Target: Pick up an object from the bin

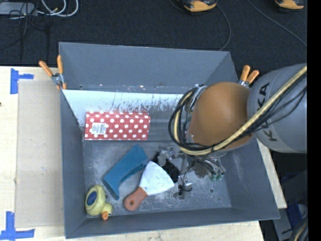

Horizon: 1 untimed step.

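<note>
where the gripper (183,187) hangs: just right of white wedge-bladed scraper with orange handle (155,181), the likeliest pick, being nearest
opening: cannot tell

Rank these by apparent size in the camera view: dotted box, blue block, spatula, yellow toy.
1. dotted box
2. blue block
3. spatula, close to the block, so that order is unsure
4. yellow toy, clearly smallest
</note>
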Tool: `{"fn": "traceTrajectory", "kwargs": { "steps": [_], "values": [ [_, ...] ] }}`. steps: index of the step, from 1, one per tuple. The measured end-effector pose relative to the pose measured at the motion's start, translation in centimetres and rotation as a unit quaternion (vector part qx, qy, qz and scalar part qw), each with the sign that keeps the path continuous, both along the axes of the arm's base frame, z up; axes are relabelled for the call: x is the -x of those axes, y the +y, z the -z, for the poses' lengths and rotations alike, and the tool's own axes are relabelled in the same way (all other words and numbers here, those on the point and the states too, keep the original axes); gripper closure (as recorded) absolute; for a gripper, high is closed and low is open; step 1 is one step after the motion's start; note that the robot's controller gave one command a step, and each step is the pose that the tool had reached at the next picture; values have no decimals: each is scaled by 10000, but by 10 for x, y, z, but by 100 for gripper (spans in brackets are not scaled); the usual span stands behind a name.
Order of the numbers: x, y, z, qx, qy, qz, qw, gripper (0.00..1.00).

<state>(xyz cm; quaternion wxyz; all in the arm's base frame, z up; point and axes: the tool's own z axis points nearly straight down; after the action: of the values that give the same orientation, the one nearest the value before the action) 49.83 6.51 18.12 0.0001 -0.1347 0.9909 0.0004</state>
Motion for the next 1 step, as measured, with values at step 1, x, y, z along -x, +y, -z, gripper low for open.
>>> {"fn": "traceTrajectory", "kwargs": {
  "steps": [1],
  "values": [
    [13,10,68,3,17,-764,9971,0]
  ]
}}
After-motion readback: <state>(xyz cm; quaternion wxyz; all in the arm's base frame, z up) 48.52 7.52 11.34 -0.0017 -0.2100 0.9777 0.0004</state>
